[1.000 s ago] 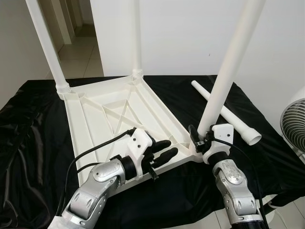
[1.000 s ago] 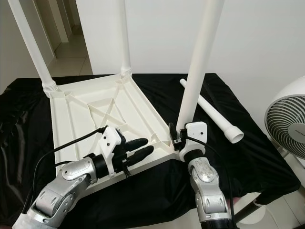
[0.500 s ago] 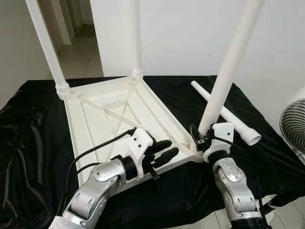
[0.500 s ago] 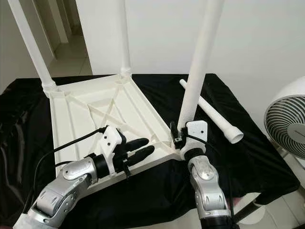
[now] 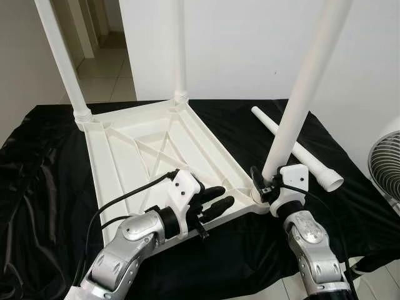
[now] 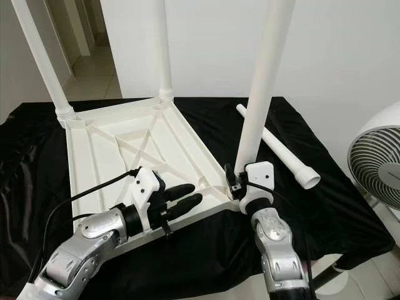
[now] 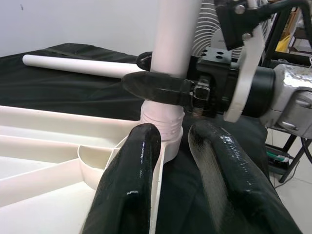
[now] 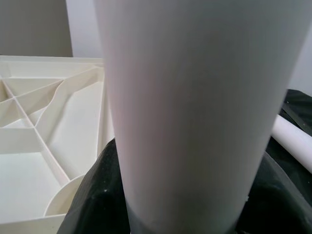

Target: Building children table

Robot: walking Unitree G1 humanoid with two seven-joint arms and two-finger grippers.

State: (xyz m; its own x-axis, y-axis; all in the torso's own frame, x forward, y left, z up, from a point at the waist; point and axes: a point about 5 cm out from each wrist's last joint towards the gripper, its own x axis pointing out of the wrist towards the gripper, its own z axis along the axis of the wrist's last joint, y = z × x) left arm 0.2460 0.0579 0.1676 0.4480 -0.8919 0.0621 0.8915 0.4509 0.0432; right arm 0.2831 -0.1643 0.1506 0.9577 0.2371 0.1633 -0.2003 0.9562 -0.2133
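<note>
The white table top (image 5: 137, 156) lies upside down on a black cloth. Two white legs stand in its far corners (image 5: 62, 62) (image 5: 180, 50). A third leg (image 5: 300, 94) stands slightly tilted in the near right corner socket. My right gripper (image 5: 267, 184) is shut on that leg just above its base. My left gripper (image 5: 215, 199) is open and empty above the table top's near rim (image 7: 155, 195), close to the same corner. A fourth leg (image 5: 306, 156) lies loose on the cloth to the right.
A white fan (image 6: 381, 169) stands at the right, just past the cloth's edge. The black cloth (image 5: 37, 187) is wrinkled on the left side. A doorway and tiled floor lie beyond the far left corner.
My right gripper and the leg it holds have barely moved. The left arm has stayed where it was.
</note>
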